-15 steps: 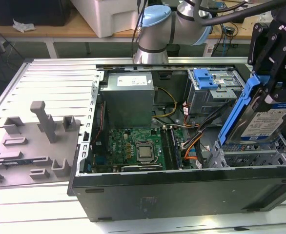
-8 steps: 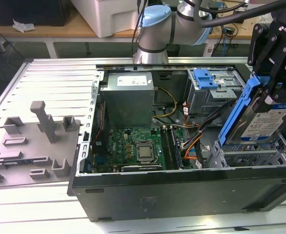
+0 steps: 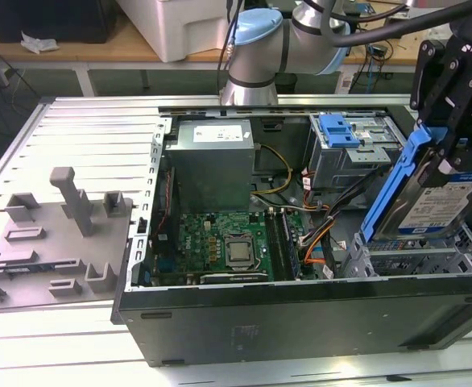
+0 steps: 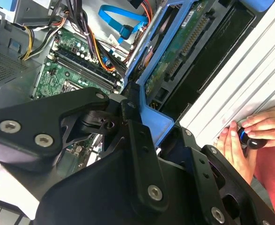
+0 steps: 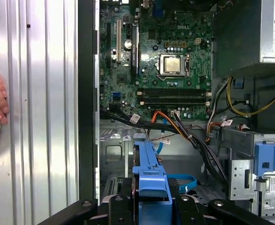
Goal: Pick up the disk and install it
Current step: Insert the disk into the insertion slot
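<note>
In the exterior view the black gripper (image 3: 445, 153) hangs over the exterior view's right end of the open black computer case (image 3: 300, 310). Its fingers are closed on the disk (image 3: 449, 205), a flat rectangular silver hard drive with a blue-and-white label and a blue plastic carrier frame. The disk is in the air, steeply tilted, its low edge just above the grey metal drive cage (image 3: 413, 260), an angle that seems meant to bring it to the bay edge first. The big grey metal power supply box (image 3: 212, 161) and the green motherboard (image 3: 220, 242) lie well apart from it. The case rests on a ribbed metal counter (image 3: 83, 137), probably so that its open side faces up to the arm. In the second wrist view the disk's underside with its green circuit board shows, and the blue frame is pinched between the fingers (image 4: 128, 112). Gripping the frame rather than the board likely spares the electronics. A person's hands (image 4: 240, 140) rest on the counter beside the case, around a small dark object. In the first wrist view the blue frame runs straight out from between the fingers, in line with the case wall, and one hand lies on the counter, apart from the case.
</note>
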`<state>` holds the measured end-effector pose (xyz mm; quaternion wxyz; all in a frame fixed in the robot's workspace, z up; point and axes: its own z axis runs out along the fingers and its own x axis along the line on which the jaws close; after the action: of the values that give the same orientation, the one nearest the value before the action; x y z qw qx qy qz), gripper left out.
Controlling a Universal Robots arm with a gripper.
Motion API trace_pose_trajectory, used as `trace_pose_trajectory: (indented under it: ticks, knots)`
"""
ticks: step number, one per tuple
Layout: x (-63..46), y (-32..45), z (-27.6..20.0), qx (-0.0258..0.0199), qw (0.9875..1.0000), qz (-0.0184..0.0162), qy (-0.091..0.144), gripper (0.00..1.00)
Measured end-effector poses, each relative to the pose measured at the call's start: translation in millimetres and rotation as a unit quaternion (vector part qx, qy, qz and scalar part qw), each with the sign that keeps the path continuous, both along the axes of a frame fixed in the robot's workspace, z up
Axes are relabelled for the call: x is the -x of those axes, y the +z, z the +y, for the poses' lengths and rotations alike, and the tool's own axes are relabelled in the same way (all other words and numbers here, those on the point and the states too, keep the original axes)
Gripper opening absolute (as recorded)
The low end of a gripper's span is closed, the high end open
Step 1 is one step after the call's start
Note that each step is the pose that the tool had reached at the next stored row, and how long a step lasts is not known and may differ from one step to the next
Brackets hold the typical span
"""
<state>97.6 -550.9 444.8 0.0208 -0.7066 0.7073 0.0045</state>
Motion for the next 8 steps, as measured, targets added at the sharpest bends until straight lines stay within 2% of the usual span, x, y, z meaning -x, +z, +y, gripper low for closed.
trace_pose_trajectory:
  ticks: [8]
  knots:
    - [-0.4,-1.4,-0.6,0.0000,1.0000,0.0000,0.000,0.37]
